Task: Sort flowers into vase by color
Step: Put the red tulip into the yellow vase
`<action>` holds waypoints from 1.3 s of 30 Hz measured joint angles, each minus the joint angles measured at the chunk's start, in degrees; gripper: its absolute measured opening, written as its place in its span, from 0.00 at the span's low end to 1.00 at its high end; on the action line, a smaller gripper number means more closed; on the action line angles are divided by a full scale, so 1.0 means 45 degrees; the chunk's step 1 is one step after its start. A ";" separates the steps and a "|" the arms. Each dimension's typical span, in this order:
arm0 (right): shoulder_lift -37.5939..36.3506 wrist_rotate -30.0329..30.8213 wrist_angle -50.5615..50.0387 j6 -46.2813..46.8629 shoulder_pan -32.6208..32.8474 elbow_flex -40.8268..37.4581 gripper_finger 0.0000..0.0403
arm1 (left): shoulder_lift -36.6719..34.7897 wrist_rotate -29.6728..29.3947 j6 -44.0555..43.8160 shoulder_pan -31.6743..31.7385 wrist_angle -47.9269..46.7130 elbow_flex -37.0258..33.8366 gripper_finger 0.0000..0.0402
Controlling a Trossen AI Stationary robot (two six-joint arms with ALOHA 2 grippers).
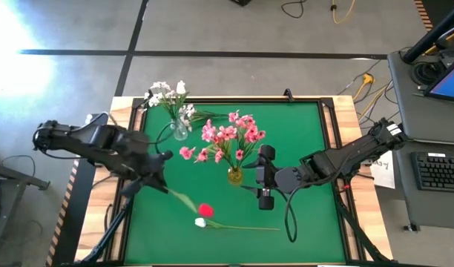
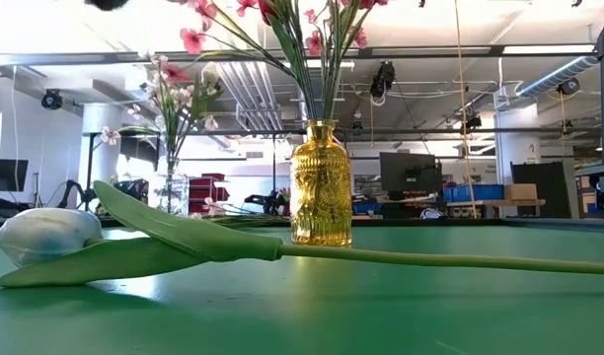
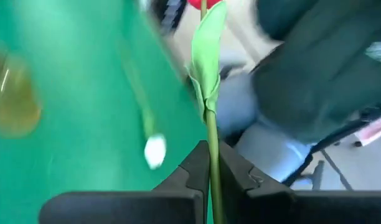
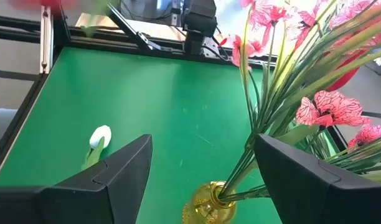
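Green mat over the desk (image 1: 301, 119), grey floor and cables around, workshop with monitors behind in the low view.

Left fingers (image 3: 206, 177) pressed together on a thin green stem, pinching the red tulip (image 1: 205, 211) around the middle of the stem, so the bloom hangs clear of the grip and swings free above the mat. Left gripper (image 1: 159, 180) near the left front part of the mat, arm reaching in from the left edge. Grip around mid-stem probably chosen so the bare stem can go down first into a vase neck.

Right fingers (image 4: 125, 165) spread wide, holding nothing. Right gripper (image 1: 265, 199) just beside the yellow vase (image 1: 234, 176), waiting, perhaps kept close to steady that vase.

White tulip (image 2: 47, 235) lying flat on the mat at the front, long stem stretched to the side, not yet sorted.

Pink flowers (image 1: 231, 137) standing already in the yellow vase at the middle. Small white flowers (image 1: 166, 95) standing in the clear vase (image 1: 180, 132) toward the back left. Colours kept apart, one vase per colour. No separate vase for red visible, so target for the red tulip not certain.
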 joint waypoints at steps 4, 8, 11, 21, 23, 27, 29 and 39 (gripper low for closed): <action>0.0000 0.0001 0.0147 -0.0475 0.0000 -0.0065 0.69 | -0.0243 -0.0818 0.0685 -0.0665 0.2141 0.0000 0.00; 0.0000 0.0003 0.1117 -0.1110 0.0000 -0.0405 0.69 | -0.0082 -0.2803 0.1269 -0.0954 0.4258 -0.0005 0.00; 0.0000 0.0007 0.2249 -0.1762 0.0052 -0.0745 0.69 | 0.0353 -0.3571 0.1925 -0.0993 0.5701 -0.0005 0.00; 0.0106 -0.1918 0.5809 -0.3551 0.0087 -0.0947 0.69 | 0.3020 -0.3648 0.3968 -0.1042 0.9404 -0.0015 0.00; 0.0258 -0.2416 0.6723 -0.4153 0.0111 -0.0947 0.69 | 0.3531 -0.3657 0.4203 -0.1042 0.9882 -0.0023 0.00; 0.0748 -0.2561 0.8023 -0.4694 0.0117 -0.0947 0.69 | 0.4288 -0.3655 0.4277 -0.1042 1.0815 -0.0029 0.00; 0.0970 -0.2553 0.8574 -0.4970 0.0109 -0.0947 0.69 | 0.4471 -0.3656 0.4284 -0.1042 1.0981 -0.0029 0.00; 0.1675 -0.2551 1.0712 -0.6148 0.0107 -0.0947 0.59 | 0.4910 -0.3958 0.4229 -0.1066 1.2287 -0.0029 0.00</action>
